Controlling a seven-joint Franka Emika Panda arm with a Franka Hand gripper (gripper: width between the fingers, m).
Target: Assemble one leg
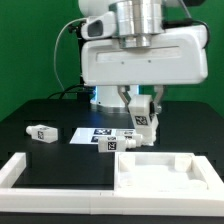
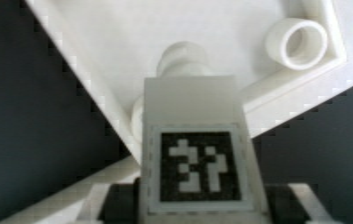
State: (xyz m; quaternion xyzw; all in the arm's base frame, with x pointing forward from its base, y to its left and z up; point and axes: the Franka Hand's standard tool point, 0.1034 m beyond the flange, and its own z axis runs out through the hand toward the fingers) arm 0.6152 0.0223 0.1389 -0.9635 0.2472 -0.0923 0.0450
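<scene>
Fingers: my gripper (image 1: pixel 140 114) is clamped on the leg (image 2: pixel 194 135)
Leg: held over the panel (image 1: pixel 165 175) by the desk's front edge
Risk: its round end sits aside from the socket (image 2: pixel 303 43); lowering now could jam it against the panel, I judge

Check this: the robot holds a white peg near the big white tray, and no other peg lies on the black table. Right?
Not quite. The end effector does hold a white peg near the big white tray, but the exterior view shows a spare peg lying on the black table.
</scene>
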